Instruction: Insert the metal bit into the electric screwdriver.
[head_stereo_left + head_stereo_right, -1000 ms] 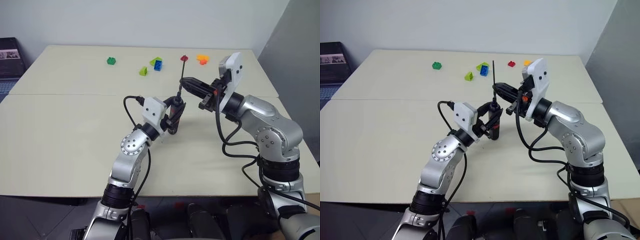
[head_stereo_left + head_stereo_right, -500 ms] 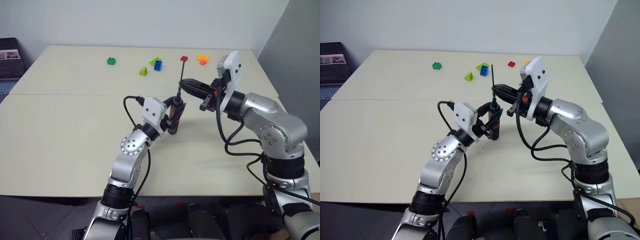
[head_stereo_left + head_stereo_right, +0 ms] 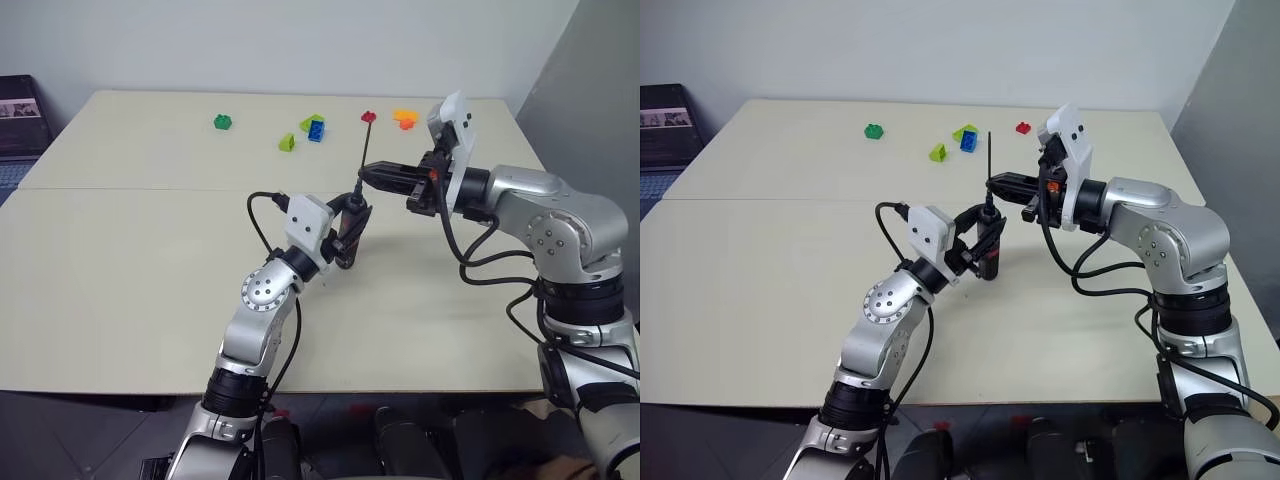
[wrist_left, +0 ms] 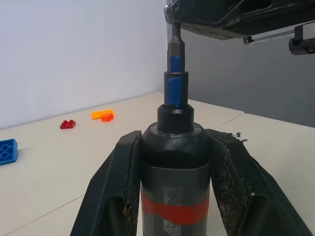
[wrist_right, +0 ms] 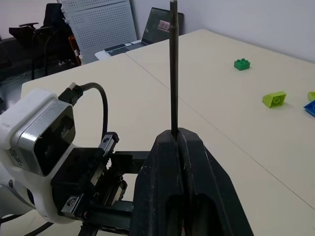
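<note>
Above the table, we held the electric screwdriver upright in our left gripper; our right gripper pinched the metal bit directly over its tip.

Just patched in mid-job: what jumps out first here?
At table centre, the left gripper holds the electric screwdriver upright. Directly above it, the right gripper pinches the metal bit, which stands vertical over the screwdriver's tip. Coloured toy bricks lie scattered along the far edge.
</note>
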{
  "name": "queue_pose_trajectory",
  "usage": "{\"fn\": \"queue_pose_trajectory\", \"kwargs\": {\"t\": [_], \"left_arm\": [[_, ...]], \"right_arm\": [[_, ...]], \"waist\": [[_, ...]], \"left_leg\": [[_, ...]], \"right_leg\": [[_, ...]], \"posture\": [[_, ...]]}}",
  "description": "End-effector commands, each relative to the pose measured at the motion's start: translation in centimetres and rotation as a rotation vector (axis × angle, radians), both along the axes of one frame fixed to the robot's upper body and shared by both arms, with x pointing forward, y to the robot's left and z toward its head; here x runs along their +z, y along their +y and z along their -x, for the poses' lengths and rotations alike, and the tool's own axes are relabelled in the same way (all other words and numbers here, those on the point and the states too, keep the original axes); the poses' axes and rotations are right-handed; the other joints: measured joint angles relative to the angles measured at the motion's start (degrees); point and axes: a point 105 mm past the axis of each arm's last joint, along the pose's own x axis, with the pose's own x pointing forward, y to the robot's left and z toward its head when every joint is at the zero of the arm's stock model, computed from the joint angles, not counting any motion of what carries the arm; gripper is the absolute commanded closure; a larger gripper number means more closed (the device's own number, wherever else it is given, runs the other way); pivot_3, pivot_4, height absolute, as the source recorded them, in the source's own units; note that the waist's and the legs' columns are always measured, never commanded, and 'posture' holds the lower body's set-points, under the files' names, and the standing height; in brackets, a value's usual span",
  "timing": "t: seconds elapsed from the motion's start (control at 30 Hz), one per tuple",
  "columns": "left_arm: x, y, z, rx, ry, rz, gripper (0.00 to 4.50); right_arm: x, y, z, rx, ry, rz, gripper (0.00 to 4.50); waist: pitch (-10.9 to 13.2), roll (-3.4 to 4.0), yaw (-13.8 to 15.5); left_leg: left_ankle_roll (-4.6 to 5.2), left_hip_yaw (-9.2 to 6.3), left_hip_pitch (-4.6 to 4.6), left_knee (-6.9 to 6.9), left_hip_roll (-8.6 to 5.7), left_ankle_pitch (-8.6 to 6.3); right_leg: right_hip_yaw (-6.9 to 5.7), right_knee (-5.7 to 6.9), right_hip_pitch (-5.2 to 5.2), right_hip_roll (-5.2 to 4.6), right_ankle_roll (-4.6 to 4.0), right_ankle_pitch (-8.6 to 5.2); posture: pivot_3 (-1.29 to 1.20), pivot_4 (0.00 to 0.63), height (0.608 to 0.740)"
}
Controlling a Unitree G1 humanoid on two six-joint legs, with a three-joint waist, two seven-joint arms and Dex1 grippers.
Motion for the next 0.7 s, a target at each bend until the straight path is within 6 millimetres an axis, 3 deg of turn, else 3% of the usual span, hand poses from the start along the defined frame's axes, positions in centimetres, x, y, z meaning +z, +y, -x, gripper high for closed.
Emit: {"fn": "queue_pose_trajectory", "kwargs": {"t": [0.03,0.3,0.7], "left_arm": [[0.9,0.2,0.2,0.008,-0.037,0.014,2.86],[1.0,0.2,0.1,0.006,-0.037,0.012,2.86],[1.1,0.3,0.1,0.001,-0.041,0.011,2.86]], "right_arm": [[0.4,0.0,0.3,0.015,-0.01,-0.001,4.5],[0.8,0.1,0.6,0.022,-0.041,-0.027,4.5],[2.7,-1.1,1.6,0.037,-0.096,-0.109,1.85]], "waist": [[0.0,0.0,0.0],[0.0,0.0,0.0],[0.0,0.0,0.01]], "left_leg": [[0.0,0.0,0.0,0.0,0.0,0.0],[0.0,0.0,0.0,0.0,0.0,0.0],[0.0,0.0,-0.02,0.0,0.0,0.0]], "right_leg": [[0.0,0.0,0.0,0.0,0.0,0.0],[0.0,0.0,0.0,0.0,0.0,0.0],[0.0,-0.01,0.0,0.0,0.0,0.0]], "posture": [[0.0,0.15,0.74],[0.0,0.15,0.74],[0.0,0.15,0.74]]}}
